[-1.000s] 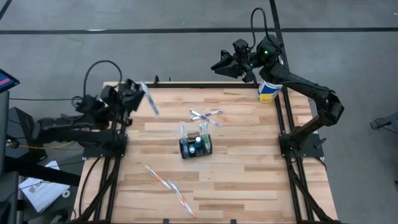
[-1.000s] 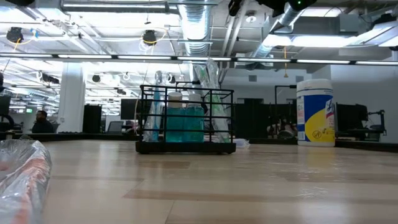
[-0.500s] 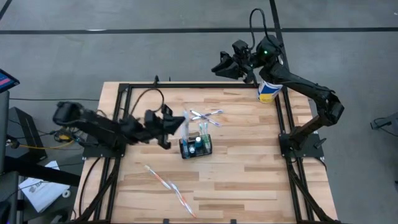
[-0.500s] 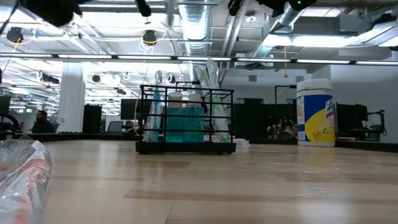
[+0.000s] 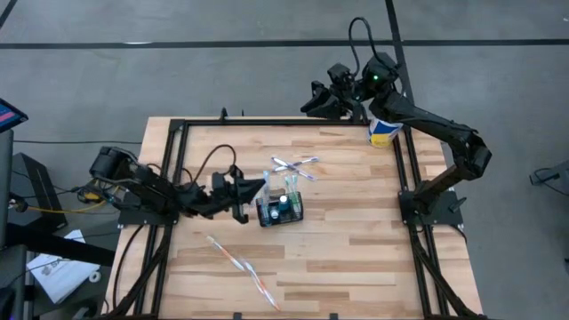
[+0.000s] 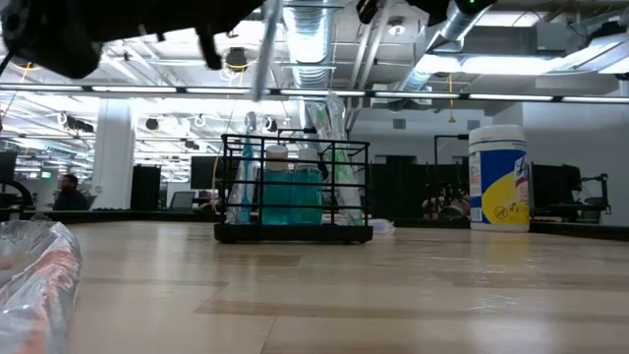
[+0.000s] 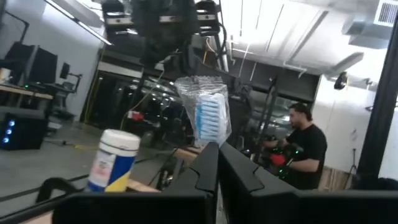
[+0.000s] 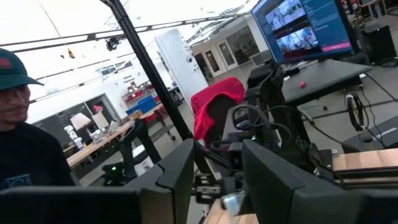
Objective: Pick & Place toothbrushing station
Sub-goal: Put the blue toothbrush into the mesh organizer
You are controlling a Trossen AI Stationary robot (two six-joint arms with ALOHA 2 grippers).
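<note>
High view, task item: one black wire-mesh toothbrushing station (image 5: 280, 210) mid-table, brushes and a teal bottle upright inside.
High view, left: left gripper (image 5: 255, 190) just beside the station's left edge, pinching one wrapped toothbrush (image 5: 265, 177).
High view, right: right gripper (image 5: 313, 100) over the table's (image 5: 356, 249) far edge, well apart from the station, fingers parted on nothing.
High view, loose: two wrapped brushes (image 5: 294, 166) crossed behind the station, two more (image 5: 238, 263) near the front; one white-and-yellow wipes tub (image 5: 383, 132) at the far right corner.
Low view: station (image 6: 295, 190) centred, tub (image 6: 499, 178) right, held brush (image 6: 264, 49) slanting above the station's left side.
Left wrist view: wrapped bristle head (image 7: 206, 116) above pressed fingers (image 7: 205, 171); one standing person (image 7: 306, 149) behind.
Right wrist view: two fingers (image 8: 177, 171) apart; one capped person (image 8: 25, 149) alongside.
</note>
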